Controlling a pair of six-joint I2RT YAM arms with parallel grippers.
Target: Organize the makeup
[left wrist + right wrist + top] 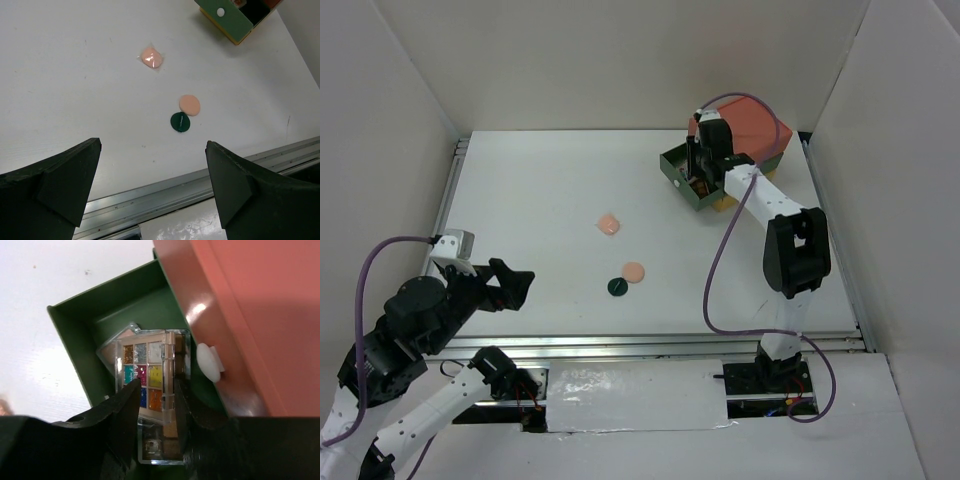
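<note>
in the green drawer point(135, 300), the right end effector point(157, 405) is over the multicolour palette point(145, 372); the left end effector point(152, 185) hangs open above the worktop point(75, 75).

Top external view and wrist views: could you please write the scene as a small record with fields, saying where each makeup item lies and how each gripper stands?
drawer box: far right of the table, green drawer pulled out
in drawer: multicolour palette lying over a brown-toned palette
far peach compact: alone, mid table
near peach compact: close against the dark green disc
left gripper: open, empty, near left
right gripper: over the drawer, fingers narrow; grip unclear
</note>
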